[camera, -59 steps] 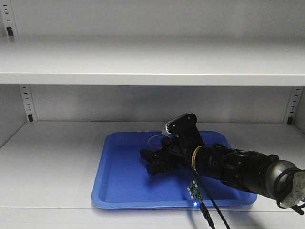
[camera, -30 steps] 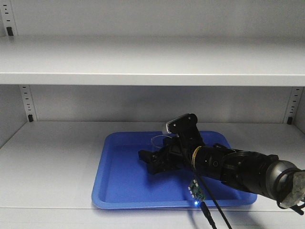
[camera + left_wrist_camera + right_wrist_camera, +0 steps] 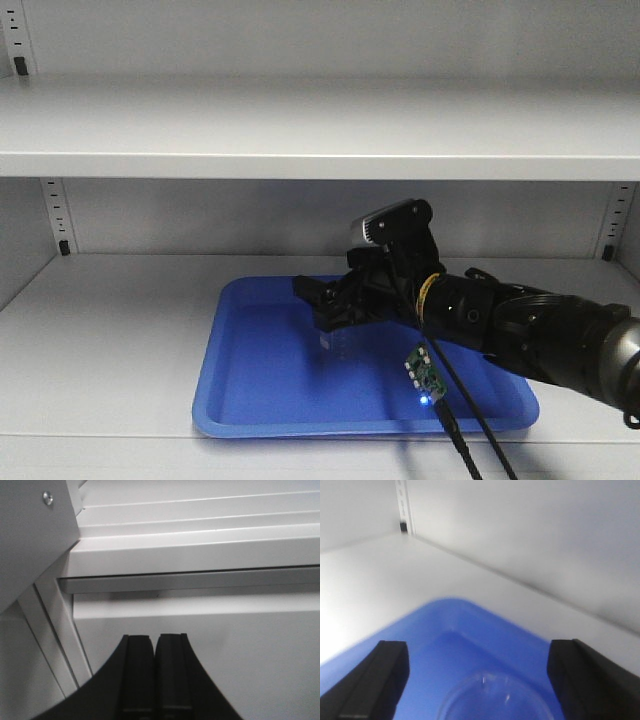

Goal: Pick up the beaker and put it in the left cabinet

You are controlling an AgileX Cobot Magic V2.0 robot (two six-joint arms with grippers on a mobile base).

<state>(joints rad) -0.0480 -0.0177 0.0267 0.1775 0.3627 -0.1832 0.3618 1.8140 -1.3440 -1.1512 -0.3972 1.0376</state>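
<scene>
Spread wide, the right gripper [image 3: 477, 672] shows its two black fingers [image 3: 372, 672] at the left and right edges of the right wrist view, with nothing between them but open space and the glass rim below. From the front view this gripper [image 3: 322, 305] hangs just above the blue tray [image 3: 250, 400], raised off its floor. The left gripper [image 3: 155, 675] is pressed together, its pads meeting with no gap and nothing pinched, facing a pale grey frame of shelving.

Standing upright on the tray floor, just below and in front of the right gripper's fingertips, is the beaker [image 3: 335, 345]; in the wrist view only its round clear rim [image 3: 495, 700] shows at the bottom edge. It appears free of the fingers.

As a judgement: thin glass like this should be light, rigid and brittle, and its smooth wall is likely slippery, so a firm but gentle squeeze across the straight sides below the flared rim seems the best hold. Gripping by the rim alone risks chipping or tipping it.

Farther back, the left cabinet [image 3: 120, 320] spreads its wide flat shelf under the tray, with slotted strips in the far corners.
</scene>
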